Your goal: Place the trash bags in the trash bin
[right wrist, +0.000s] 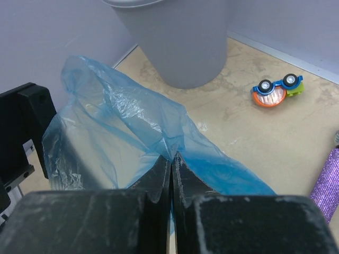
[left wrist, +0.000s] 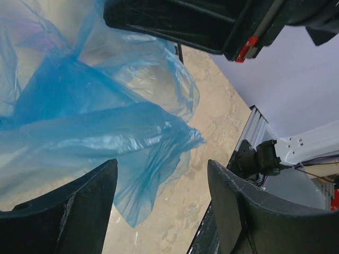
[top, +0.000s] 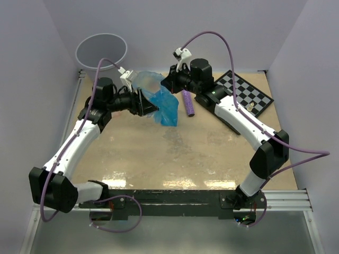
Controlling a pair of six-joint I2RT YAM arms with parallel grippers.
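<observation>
The trash bags (top: 163, 105) are one wide, floppy sheet of blue film hanging above the table between my two grippers. My right gripper (right wrist: 172, 159) is shut on a gathered fold of the film (right wrist: 122, 121), which spreads away from its tips. My left gripper (left wrist: 161, 196) is open. The film (left wrist: 95, 121) drapes ahead of its left finger (left wrist: 79, 206), and nothing is pinched. In the top view the left gripper (top: 151, 108) sits at the sheet's left side and the right gripper (top: 167, 82) at its upper edge. The grey trash bin (top: 100, 50) stands upright in the far left corner, behind the bag (right wrist: 175, 37).
A purple glittery microphone (top: 188, 103) lies just right of the bag. A chessboard (top: 249, 92) lies at the far right, partly under the right arm. A small blue and orange toy car (right wrist: 276, 91) rests right of the bin. Walls enclose the table on three sides.
</observation>
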